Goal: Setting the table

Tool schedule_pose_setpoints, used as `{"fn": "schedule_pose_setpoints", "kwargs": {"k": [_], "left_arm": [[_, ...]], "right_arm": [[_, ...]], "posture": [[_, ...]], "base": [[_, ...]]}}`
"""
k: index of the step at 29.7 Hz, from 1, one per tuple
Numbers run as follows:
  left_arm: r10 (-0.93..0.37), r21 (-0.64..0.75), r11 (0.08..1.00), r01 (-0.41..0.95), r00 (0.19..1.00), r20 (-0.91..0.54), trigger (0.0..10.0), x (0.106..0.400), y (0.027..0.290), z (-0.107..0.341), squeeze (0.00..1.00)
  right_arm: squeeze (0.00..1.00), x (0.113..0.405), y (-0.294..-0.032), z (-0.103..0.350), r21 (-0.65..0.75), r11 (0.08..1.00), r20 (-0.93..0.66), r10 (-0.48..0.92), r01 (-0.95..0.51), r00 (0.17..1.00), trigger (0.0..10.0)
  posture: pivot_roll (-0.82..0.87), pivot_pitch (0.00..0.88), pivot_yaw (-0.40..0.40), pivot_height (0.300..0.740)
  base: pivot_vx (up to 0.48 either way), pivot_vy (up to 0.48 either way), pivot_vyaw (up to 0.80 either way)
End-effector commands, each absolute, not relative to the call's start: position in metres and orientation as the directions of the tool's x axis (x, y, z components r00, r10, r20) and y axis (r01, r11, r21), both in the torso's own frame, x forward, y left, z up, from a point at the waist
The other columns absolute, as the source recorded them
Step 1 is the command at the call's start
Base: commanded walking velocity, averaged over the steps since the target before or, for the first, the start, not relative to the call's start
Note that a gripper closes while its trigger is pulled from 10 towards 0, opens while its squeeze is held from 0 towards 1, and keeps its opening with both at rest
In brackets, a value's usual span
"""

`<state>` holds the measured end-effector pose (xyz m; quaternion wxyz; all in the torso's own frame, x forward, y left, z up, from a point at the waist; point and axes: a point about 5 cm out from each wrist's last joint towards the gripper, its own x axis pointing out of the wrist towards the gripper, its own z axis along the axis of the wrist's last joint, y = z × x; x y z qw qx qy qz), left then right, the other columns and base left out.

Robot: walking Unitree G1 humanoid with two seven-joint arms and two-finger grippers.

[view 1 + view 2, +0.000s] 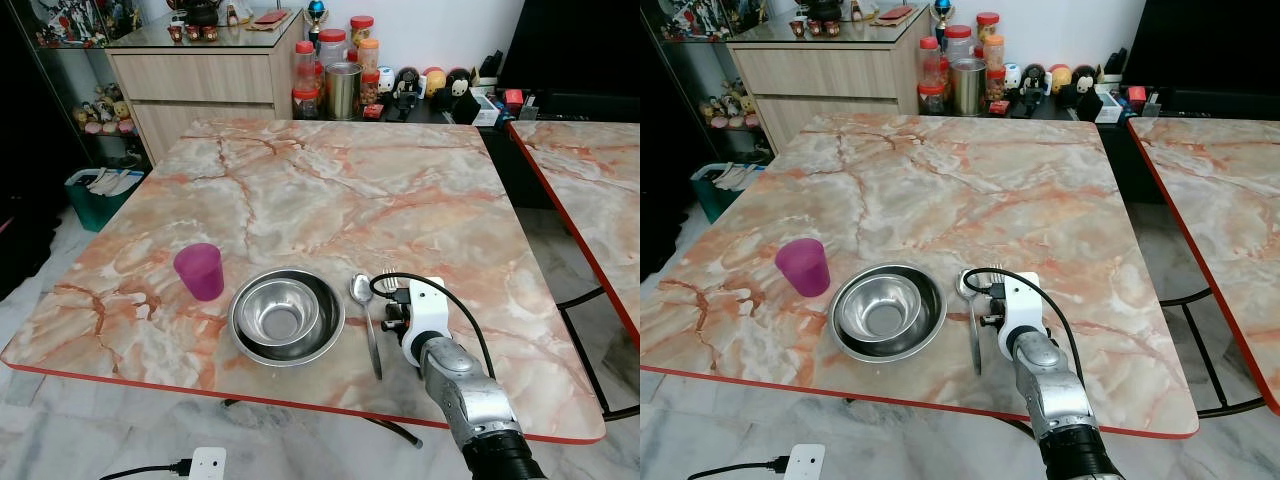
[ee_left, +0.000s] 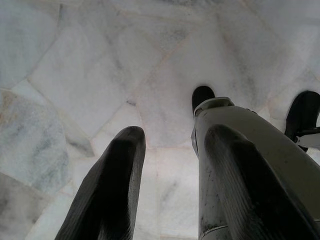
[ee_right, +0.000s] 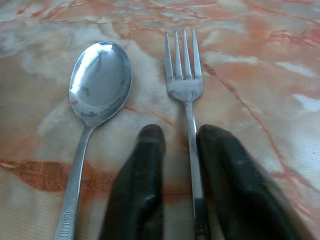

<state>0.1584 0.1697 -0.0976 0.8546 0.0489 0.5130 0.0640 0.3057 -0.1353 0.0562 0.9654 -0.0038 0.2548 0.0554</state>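
On the marble table (image 1: 330, 180), near its front edge, a steel bowl (image 1: 287, 316) sits inside a second one. To their left stands a purple cup (image 1: 200, 271). A spoon (image 3: 100, 82) lies just right of the bowls, and a fork (image 3: 184, 75) lies flat beside it, tines pointing away from me. My right gripper (image 3: 181, 132) is low over the fork's handle and slightly open. Its fingers (image 3: 145, 175) straddle the handle, which rests against one finger with a small gap to the other. My left gripper (image 2: 175, 132) hangs open over the floor.
A second marble table (image 1: 600, 170) stands to the right across a narrow gap. Jars (image 1: 340, 80) and figurines line the far side beside a wooden cabinet (image 1: 200, 70). A green bin (image 1: 100, 195) is on the floor to the left.
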Motion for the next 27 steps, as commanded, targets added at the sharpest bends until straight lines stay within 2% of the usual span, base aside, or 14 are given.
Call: {"fn": "schedule_pose_setpoints", "kwargs": {"k": [1,7,8,9,13,17,22,27], "left_arm": [[0.157,0.147,0.988,-0.055,0.433,-0.888,10.0,0.151,0.169,-0.101,0.00],[0.157,0.147,0.988,-0.057,0.434,-0.887,10.0,0.151,0.169,-0.101,0.00],[0.156,0.145,0.988,-0.058,0.435,-0.887,10.0,0.151,0.169,-0.101,0.00],[0.155,0.144,0.988,-0.058,0.435,-0.887,10.0,0.151,0.169,-0.101,0.00],[0.154,0.141,0.988,-0.062,0.438,-0.886,10.0,0.151,0.169,-0.101,0.00],[0.151,0.133,0.989,-0.071,0.447,-0.882,10.0,0.152,0.168,-0.100,0.00],[0.147,0.130,0.989,-0.068,0.454,-0.879,10.0,0.152,0.168,-0.100,0.00],[0.148,0.130,0.989,-0.071,0.466,-0.872,10.0,0.153,0.168,-0.100,0.00]], "right_arm": [[1.00,0.303,-0.136,0.055,0.015,0.994,-0.505,0.097,-0.104,0.857,10.0],[1.00,0.304,-0.138,0.059,0.013,0.995,-0.491,0.094,-0.100,0.866,10.0],[0.38,0.305,-0.139,0.061,0.004,0.995,-0.480,0.089,-0.099,0.873,10.0],[0.00,0.306,-0.141,0.063,-0.009,0.995,-0.469,0.080,-0.096,0.880,10.0],[0.00,0.309,-0.146,0.069,-0.051,0.995,-0.437,0.052,-0.083,0.898,10.0],[0.00,0.317,-0.155,0.088,-0.055,0.998,-0.305,0.003,-0.020,0.952,10.0],[0.00,0.323,-0.163,0.127,0.014,1.000,-0.015,-0.021,0.021,1.000,10.0],[0.00,0.324,-0.163,0.131,0.024,1.000,0.050,-0.012,0.011,0.999,10.0]], "posture": [[0.02,0.000,0.006,0.740],[0.02,0.000,0.006,0.740],[0.02,0.000,0.006,0.740],[0.02,0.000,0.006,0.740],[0.02,0.000,0.006,0.740],[0.02,0.000,0.007,0.740],[0.02,0.000,0.010,0.740],[0.02,0.000,0.011,0.740]], "base": [[0.000,0.000,0.00],[0.000,0.000,0.00],[0.000,0.000,0.00],[0.000,0.000,0.00],[0.000,0.000,0.00],[0.000,0.000,0.00],[0.000,0.000,0.00],[0.000,0.000,0.00]]}}
